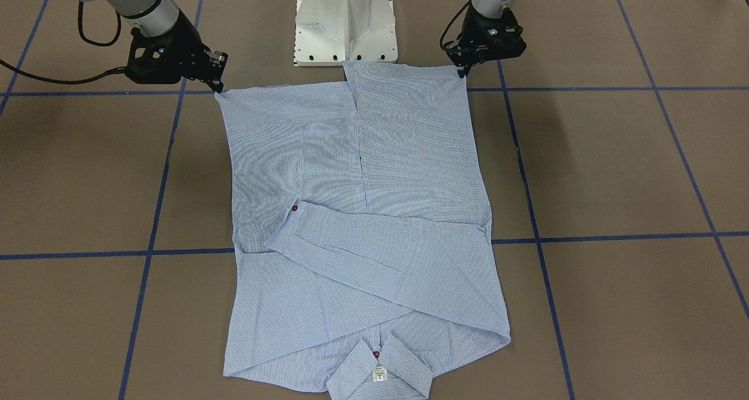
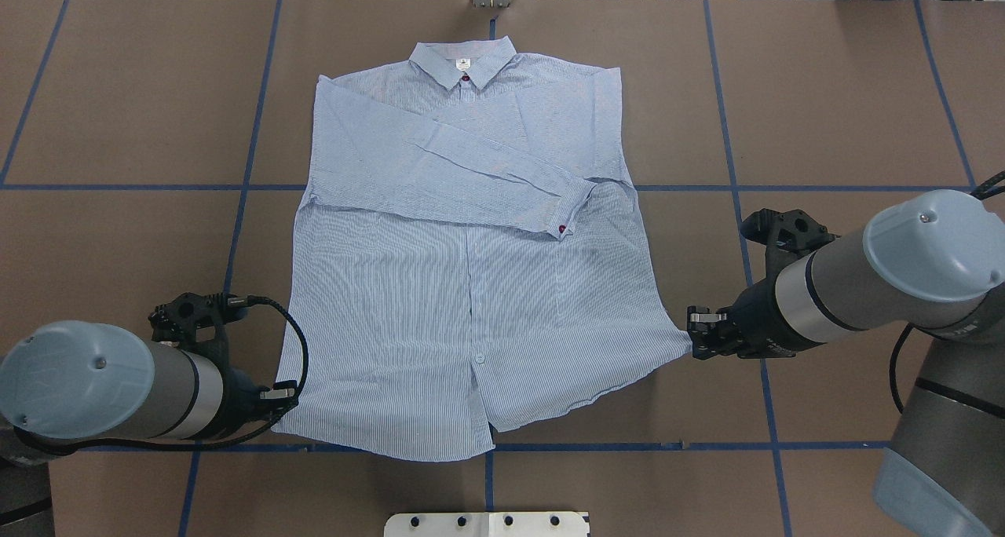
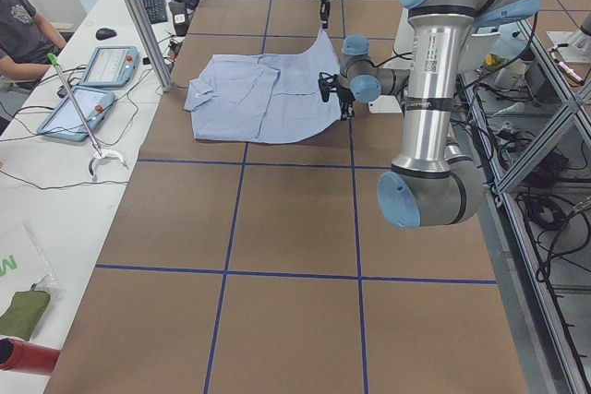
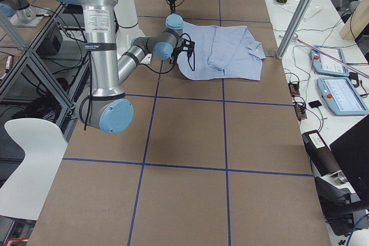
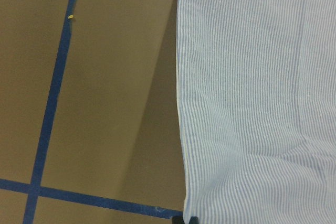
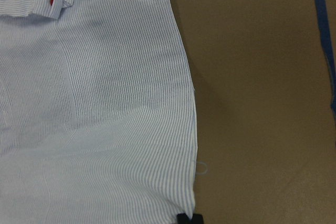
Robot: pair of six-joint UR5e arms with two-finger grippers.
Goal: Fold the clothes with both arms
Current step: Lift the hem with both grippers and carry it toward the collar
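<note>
Both claws are clenched on the hem corners of the striped shirt (image 2: 471,301): the left gripper (image 2: 286,400) on one, the right gripper (image 2: 694,341) on the other, which is drawn to a point. The hem lies nearest the white pedestal base (image 2: 487,524), the collar (image 2: 463,60) farthest from it, one sleeve (image 2: 471,184) folded across the chest.

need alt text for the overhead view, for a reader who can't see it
A light blue striped shirt lies front-up on a brown table marked with blue tape lines, its collar away from the robot and one sleeve folded across the chest. The left gripper and right gripper each pinch a bottom hem corner.
</note>
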